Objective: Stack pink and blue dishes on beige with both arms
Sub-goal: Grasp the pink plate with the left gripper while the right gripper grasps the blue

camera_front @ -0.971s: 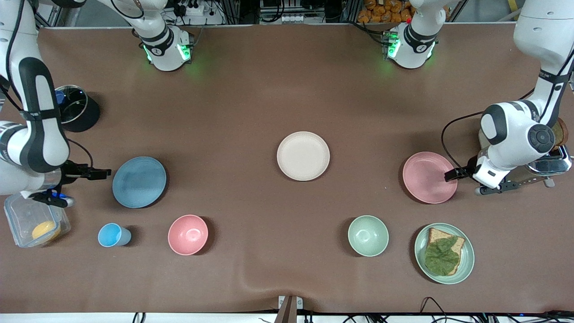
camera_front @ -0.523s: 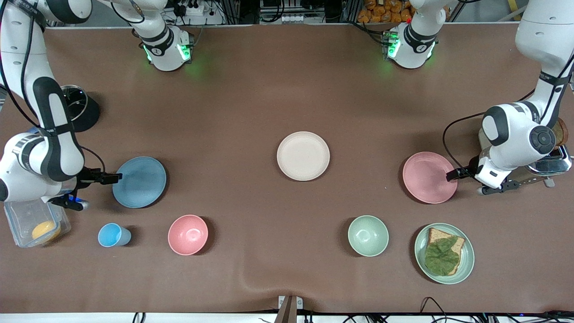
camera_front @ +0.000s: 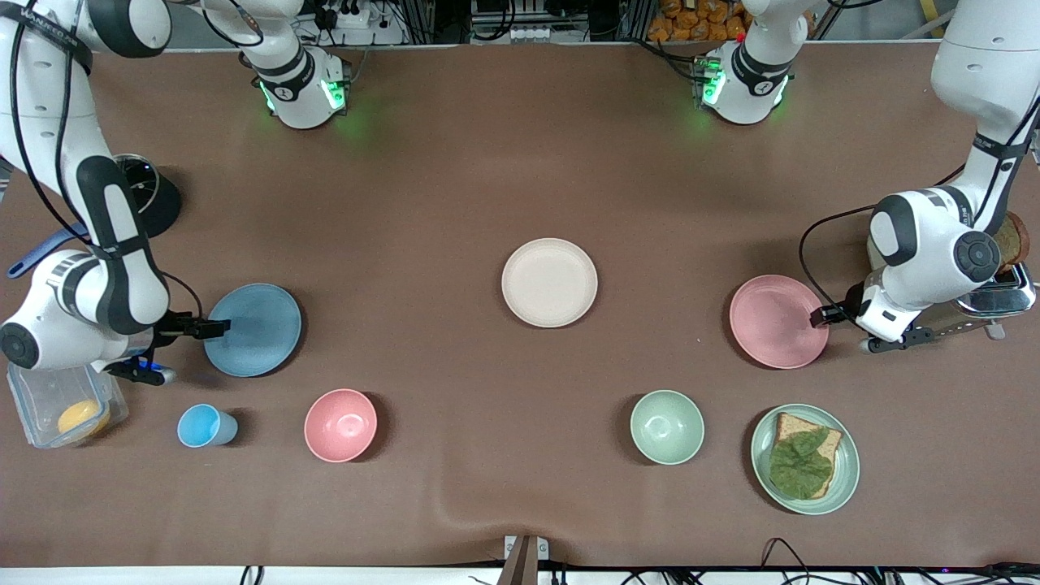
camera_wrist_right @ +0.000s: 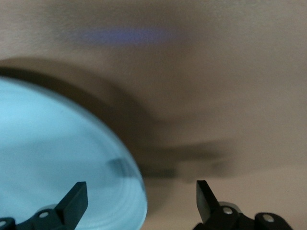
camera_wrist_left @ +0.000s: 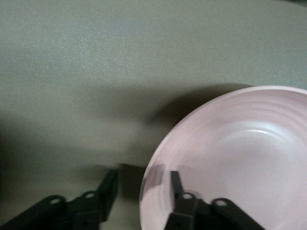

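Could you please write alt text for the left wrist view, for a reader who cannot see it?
The left gripper straddles the rim of the pink plate, one dark finger over the plate's inside and the other on the brown table beside it.

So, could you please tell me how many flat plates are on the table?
4: a round matte blue plate toward the right arm's end, a cream-beige plate mid-table, a pale pink plate toward the left arm's end, and a pale green plate holding bread, nearest the camera.
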Available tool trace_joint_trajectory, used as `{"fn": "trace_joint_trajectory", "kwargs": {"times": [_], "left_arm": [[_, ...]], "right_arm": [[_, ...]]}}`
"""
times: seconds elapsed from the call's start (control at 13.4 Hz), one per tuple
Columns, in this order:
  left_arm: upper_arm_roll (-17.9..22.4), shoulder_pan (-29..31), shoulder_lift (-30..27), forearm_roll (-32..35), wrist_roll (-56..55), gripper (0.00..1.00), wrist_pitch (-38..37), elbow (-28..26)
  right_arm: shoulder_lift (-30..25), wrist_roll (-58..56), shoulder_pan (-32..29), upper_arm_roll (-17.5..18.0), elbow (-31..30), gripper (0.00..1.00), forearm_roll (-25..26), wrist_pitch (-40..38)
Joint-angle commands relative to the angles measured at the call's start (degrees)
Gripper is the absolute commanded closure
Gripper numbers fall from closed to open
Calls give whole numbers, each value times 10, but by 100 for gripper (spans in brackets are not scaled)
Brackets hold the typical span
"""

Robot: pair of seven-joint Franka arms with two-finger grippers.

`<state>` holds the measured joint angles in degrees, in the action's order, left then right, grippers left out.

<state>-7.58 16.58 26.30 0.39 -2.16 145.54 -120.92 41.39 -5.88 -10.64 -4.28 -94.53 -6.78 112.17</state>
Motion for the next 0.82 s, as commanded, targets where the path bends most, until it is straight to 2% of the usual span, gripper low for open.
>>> {"fn": "trace_joint_trajectory", "kwargs": {"times": [0.0, 0.07, 0.15, 0.22, 0.45, 0.6, 0.75], "left_arm": [[-5, 5, 2, 8, 0, 98, 7, 2], [-5, 5, 2, 8, 0, 100, 7, 2], [-5, 5, 2, 8, 0, 100, 7, 2], [-5, 5, 2, 8, 0, 100, 7, 2], [-7, 10, -33, 8, 51, 100, -23, 3], [-23, 12, -91, -1, 79, 100, -131, 26], [-76, 11, -133, -11, 83, 100, -233, 61]], "right_arm": [[7, -10, 0, 3, 2, 0, -11, 6], [7, -9, 1, 3, 2, 2, -11, 6], [6, -11, 3, 3, 2, 58, -11, 4], [5, -16, 2, 3, 2, 100, -11, 3], [5, -19, 1, 3, 2, 100, -11, 2], [4, -19, 2, 3, 3, 100, -11, -2], [4, -20, 2, 3, 3, 100, -11, -3]]}}
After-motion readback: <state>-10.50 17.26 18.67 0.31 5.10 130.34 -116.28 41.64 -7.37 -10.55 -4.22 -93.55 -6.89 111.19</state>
